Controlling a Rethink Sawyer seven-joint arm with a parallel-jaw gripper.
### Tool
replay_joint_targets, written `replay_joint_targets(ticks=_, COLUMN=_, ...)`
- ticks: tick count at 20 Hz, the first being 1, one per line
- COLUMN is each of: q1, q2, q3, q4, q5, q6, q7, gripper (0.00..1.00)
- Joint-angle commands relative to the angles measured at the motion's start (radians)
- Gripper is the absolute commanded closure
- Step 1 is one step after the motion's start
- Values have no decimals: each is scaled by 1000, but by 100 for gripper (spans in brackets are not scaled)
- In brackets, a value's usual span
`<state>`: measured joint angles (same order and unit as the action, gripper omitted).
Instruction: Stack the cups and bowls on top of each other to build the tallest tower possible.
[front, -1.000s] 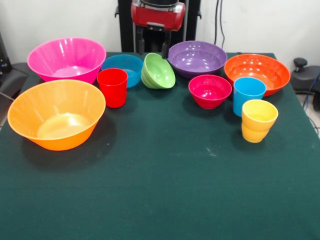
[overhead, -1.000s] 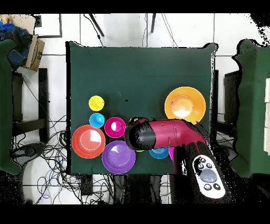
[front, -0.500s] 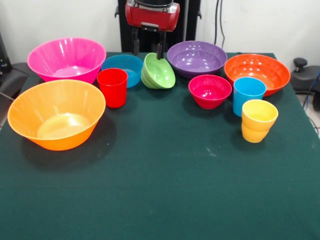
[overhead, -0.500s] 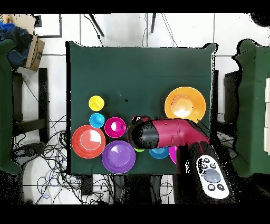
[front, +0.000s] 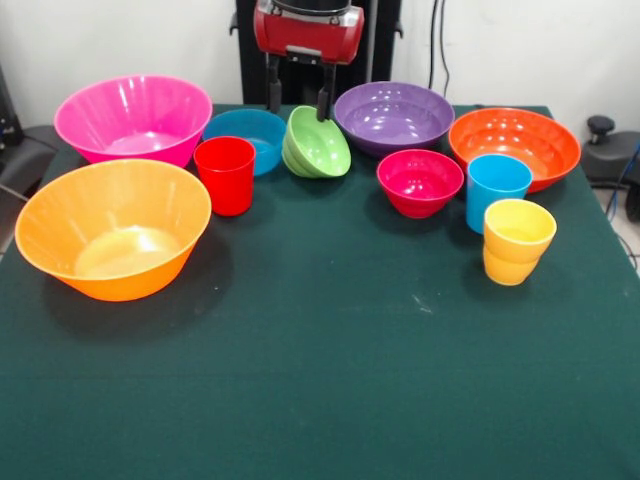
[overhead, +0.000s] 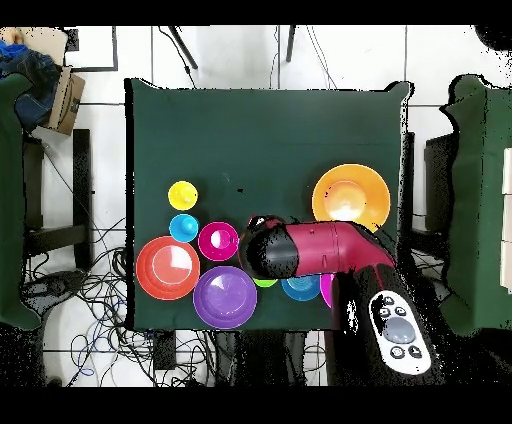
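Observation:
My gripper (front: 298, 99) hangs open and empty at the table's far side, just above the gap between the small blue bowl (front: 248, 133) and the tilted green bowl (front: 318, 142). The green bowl leans on its side. The red cup (front: 225, 175) stands in front of the blue bowl. The large pink bowl (front: 132, 118) and the yellow-orange bowl (front: 112, 228) are on the left. The purple bowl (front: 394, 116), orange bowl (front: 514, 145), crimson-pink bowl (front: 420, 182), sky-blue cup (front: 497, 190) and yellow cup (front: 518, 241) are on the right. Nothing is stacked.
In the overhead view the red arm (overhead: 310, 250) covers the red cup and most of the blue, green and pink bowls. The green table (front: 330, 380) spreads wide in front of the dishes. Cables and chairs surround the table.
The gripper has shifted slightly left in the front view, then a touch back right. The cups and bowls have not moved.

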<state>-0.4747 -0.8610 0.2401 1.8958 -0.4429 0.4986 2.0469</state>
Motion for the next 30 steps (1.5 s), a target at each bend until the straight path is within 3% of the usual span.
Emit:
replay_joint_targets(ticks=1, q1=35, q2=23, q3=37, q4=-41, q5=-3, q6=135, q7=-42, gripper=0)
replay_joint_targets(ticks=14, q1=39, q2=0, q3=55, q4=-57, q5=-6, q6=190, q7=-67, gripper=0)
replay_joint_targets(ticks=22, q1=76, q2=-22, q3=66, q4=-88, q5=-47, q6=230, q7=-112, gripper=0)
replay_joint_targets(ticks=30, q1=72, q2=-19, q3=77, q4=-74, q5=-89, q6=115, q7=-120, gripper=0)
